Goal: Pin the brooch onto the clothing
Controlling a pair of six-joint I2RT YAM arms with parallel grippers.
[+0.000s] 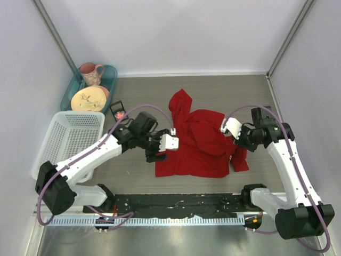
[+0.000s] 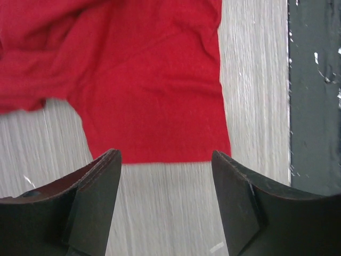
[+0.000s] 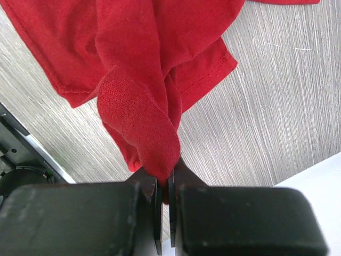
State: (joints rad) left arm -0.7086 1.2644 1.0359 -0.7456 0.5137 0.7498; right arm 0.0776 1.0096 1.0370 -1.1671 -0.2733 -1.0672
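The right jaws are clenched on a soft fold of the shirt [image 3: 138,69], the knit bunched into a rounded lobe that disappears between the flat black pads. From that pinch the cloth rises in loose creases, and a stitched hem runs along its edge. In the top view this grip is at the shirt's 3 o'clock edge.

The left jaws are released and hold nothing. Their two blunt, dark, wedge-shaped tips stand apart above the bare tabletop [image 2: 250,80], just off the shirt's straight bottom hem at its 8 o'clock corner.

The shirt is bright red, matte and rumpled. It lies mid-tabletop, with one sleeve poking out toward 11 o'clock. The tabletop is pale grey with a fine wood grain, and a black strip [image 2: 314,96] runs along its near edge.

At the shirt's 9 o'clock the brooch [image 1: 120,113] seems to be the tiny pinkish speck in a small black square box [image 1: 115,106]; its shape is too small to tell. Further toward 9 o'clock stands a white perforated basket [image 1: 58,149]. At 10 o'clock a teal tray [image 1: 110,74] holds a pink mug [image 1: 90,73] and a round plate [image 1: 88,99].
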